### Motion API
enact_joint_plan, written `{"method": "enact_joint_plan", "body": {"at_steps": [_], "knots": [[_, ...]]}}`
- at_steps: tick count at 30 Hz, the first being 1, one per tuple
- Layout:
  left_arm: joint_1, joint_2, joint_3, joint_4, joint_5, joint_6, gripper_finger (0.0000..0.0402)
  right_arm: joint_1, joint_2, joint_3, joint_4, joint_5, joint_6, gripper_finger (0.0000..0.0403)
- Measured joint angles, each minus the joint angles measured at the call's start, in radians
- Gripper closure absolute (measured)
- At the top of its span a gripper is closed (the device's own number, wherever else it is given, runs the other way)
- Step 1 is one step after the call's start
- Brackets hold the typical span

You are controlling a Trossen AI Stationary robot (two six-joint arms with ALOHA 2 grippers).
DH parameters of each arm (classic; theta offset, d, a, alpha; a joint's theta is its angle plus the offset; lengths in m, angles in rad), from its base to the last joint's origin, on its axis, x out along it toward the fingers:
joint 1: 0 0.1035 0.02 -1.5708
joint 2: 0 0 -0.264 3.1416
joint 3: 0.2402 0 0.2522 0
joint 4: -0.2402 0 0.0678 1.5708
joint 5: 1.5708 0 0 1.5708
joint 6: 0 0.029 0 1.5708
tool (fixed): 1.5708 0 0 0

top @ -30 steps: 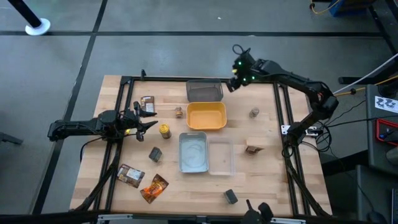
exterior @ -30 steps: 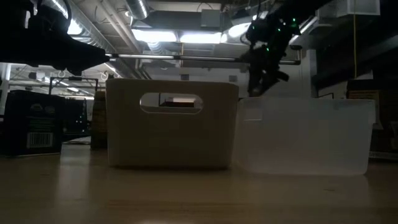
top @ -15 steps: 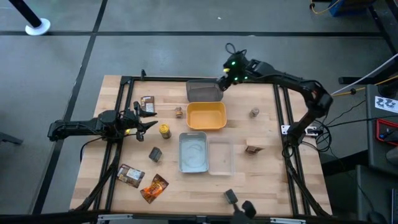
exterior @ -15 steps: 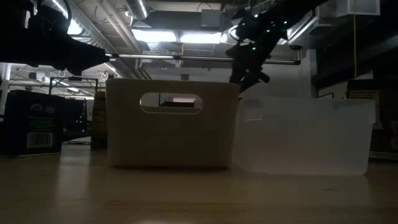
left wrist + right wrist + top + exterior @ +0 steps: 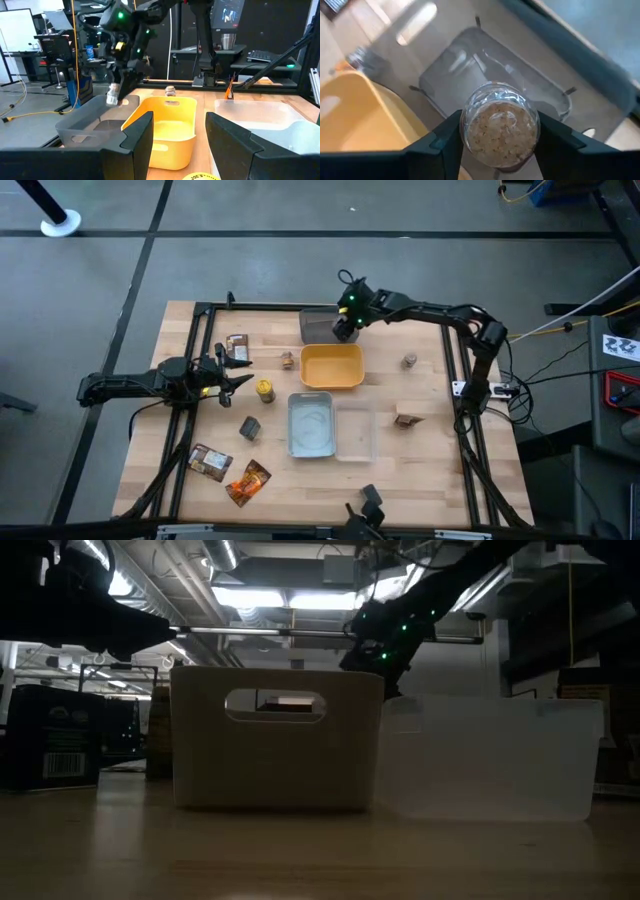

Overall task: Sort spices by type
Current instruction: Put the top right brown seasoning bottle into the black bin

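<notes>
**Right arm holds a small jar over the grey tray**

The right gripper [image 5: 345, 323] hangs above the grey tray [image 5: 322, 327] at the far edge of the desk [image 5: 430, 460], its jaws closed on a small clear jar [image 5: 500, 125] filled with pale brown grains. In the right wrist view the jar sits between the two dark fingers [image 5: 440, 145], with the grey tray directly below and the yellow tray [image 5: 332, 367] just beside it.

The left gripper [image 5: 232, 376] hovers over the left side of the desk, jaws parted and holding nothing, pointing toward the trays. The yellow-lidded jar [image 5: 264, 390] stands just beside it.

Elsewhere on the desk: a small round brown jar [image 5: 287, 360] near the yellow tray, another jar [image 5: 409, 361] toward the right, a dark grey cube box [image 5: 250, 427] left of the pale-blue tray [image 5: 310, 427], a second cube [image 5: 371, 498] at the near edge, and a brown packet [image 5: 211, 463] and an orange foil packet [image 5: 249, 482] at the near left
</notes>
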Motion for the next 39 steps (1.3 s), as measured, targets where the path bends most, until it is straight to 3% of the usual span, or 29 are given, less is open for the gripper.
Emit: {"method": "enact_joint_plan", "body": {"at_steps": [16, 39], "knots": [[0.000, 0.000, 0.000, 0.000, 0.000, 0.000, 0.0235, 0.000, 0.092, 0.000, 0.035, 0.039, -0.044, 0.0208], [0.000, 0.000, 0.000, 0.000, 0.000, 0.000, 0.0235, 0.000, 0.098, 0.000, 0.059, 0.043, -0.043, 0.0196]]}}
